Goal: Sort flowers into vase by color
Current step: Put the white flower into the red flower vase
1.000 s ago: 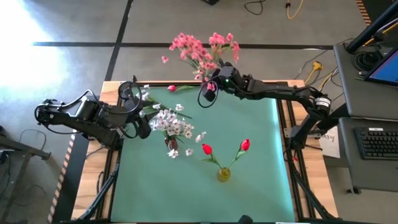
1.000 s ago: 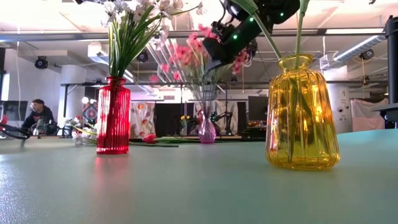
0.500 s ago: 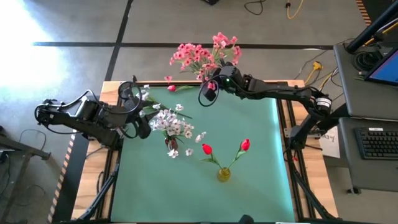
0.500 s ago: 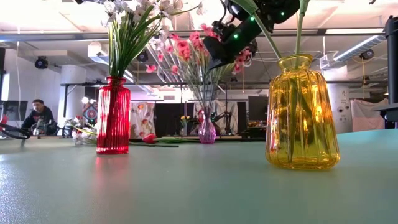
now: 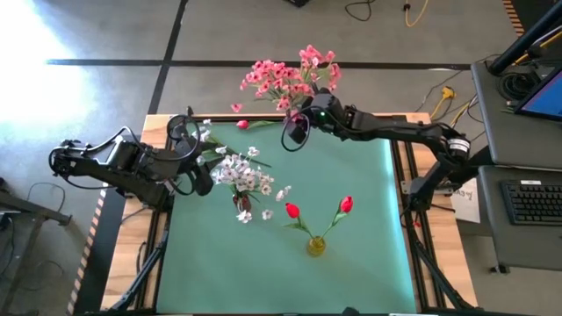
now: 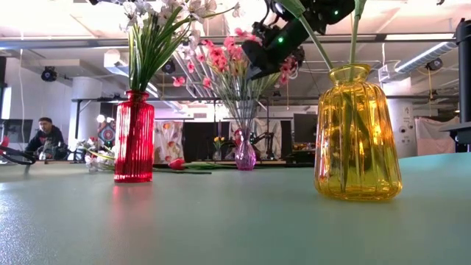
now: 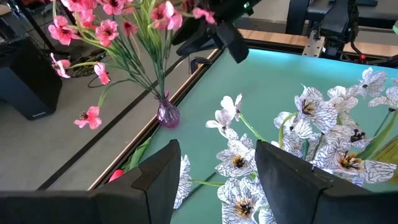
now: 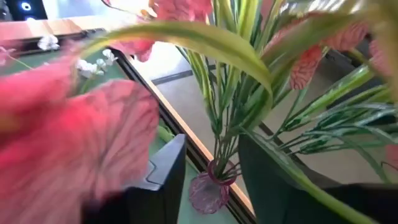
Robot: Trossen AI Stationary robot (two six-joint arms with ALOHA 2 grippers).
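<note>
The pink flowers [image 5: 285,75] stand in a small purple vase [image 6: 245,156] at the table's far edge. My right gripper [image 8: 211,168] hangs open over that vase, a finger on either side of the green stems [image 8: 217,124]; I cannot tell whether it touches them. The white flowers [image 5: 246,175] stand in a red vase [image 6: 134,136]. Two red buds [image 5: 292,211] stand in a yellow vase [image 6: 357,132]. My left gripper [image 7: 217,180] waits open to the left of the white blossoms, with nothing between its fingers.
A red bud [image 5: 242,125] and a white spray [image 5: 206,133] lie on the green mat near the far left corner. The mat's near half holds only the yellow vase [image 5: 316,246]. People and equipment show in the room beyond the table.
The pink spray that leaned out toward the table's left still leans out that way. Both arms have stayed in place.
</note>
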